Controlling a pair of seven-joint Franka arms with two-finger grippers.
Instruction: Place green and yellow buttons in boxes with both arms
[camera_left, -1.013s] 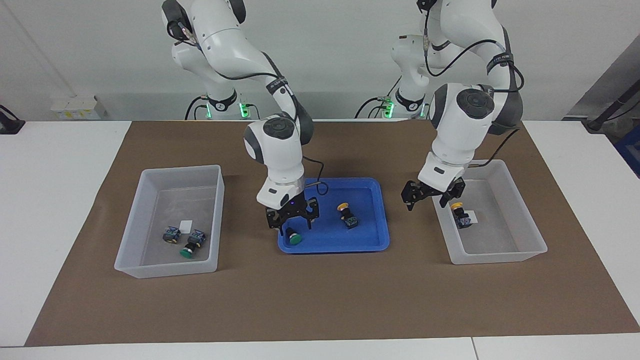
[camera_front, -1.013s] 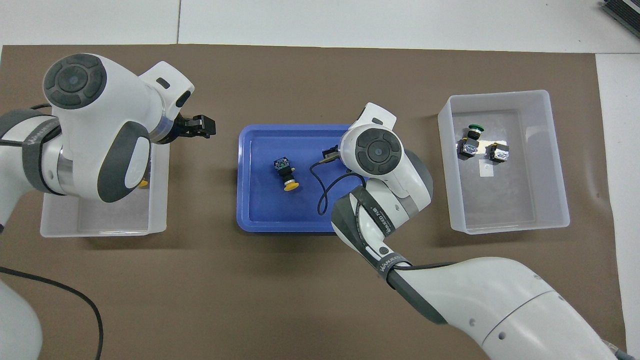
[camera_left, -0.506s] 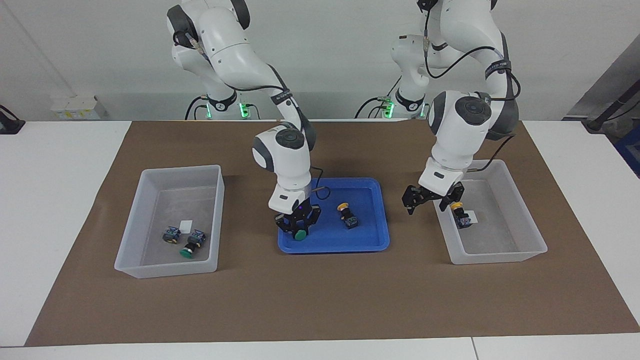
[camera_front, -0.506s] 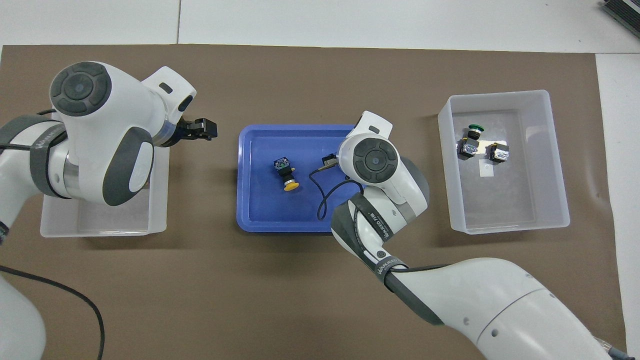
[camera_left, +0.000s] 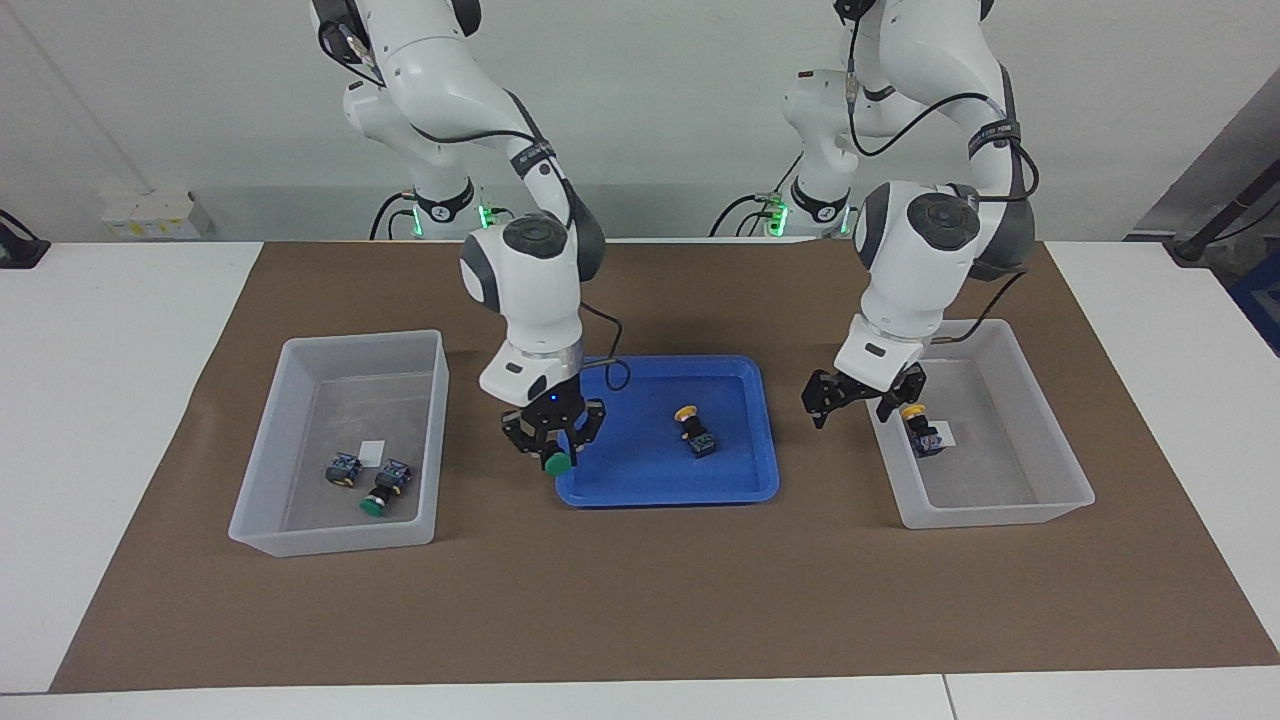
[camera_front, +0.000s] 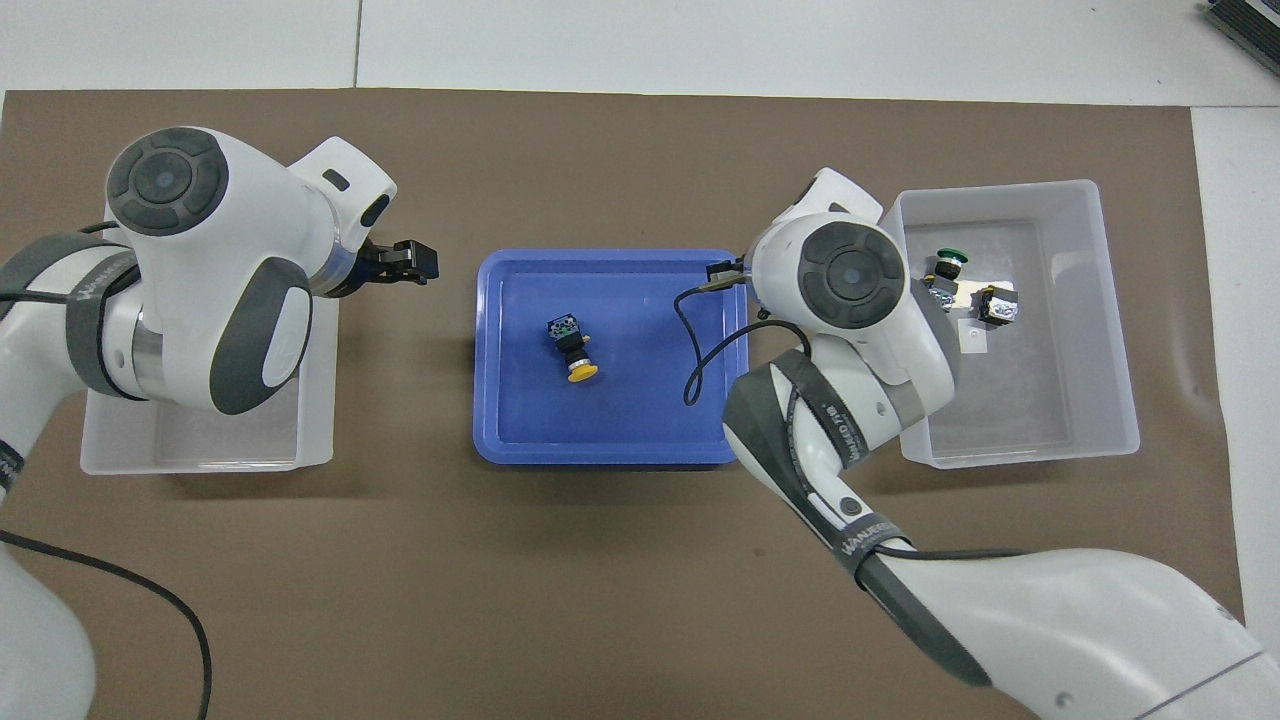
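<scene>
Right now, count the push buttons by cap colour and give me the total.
Green cap: 2, the held green button in the right claw and the boxed green button.
Yellow cap: 2, the tray yellow button and the boxed yellow button.
Cap not visible: 1, the grey-blue button.
Total: 5

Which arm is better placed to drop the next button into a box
The right arm. Its gripper is already shut on a green button, raised over the blue tray's edge toward the box with the other green one. The left gripper hangs open and empty beside its own box.
</scene>
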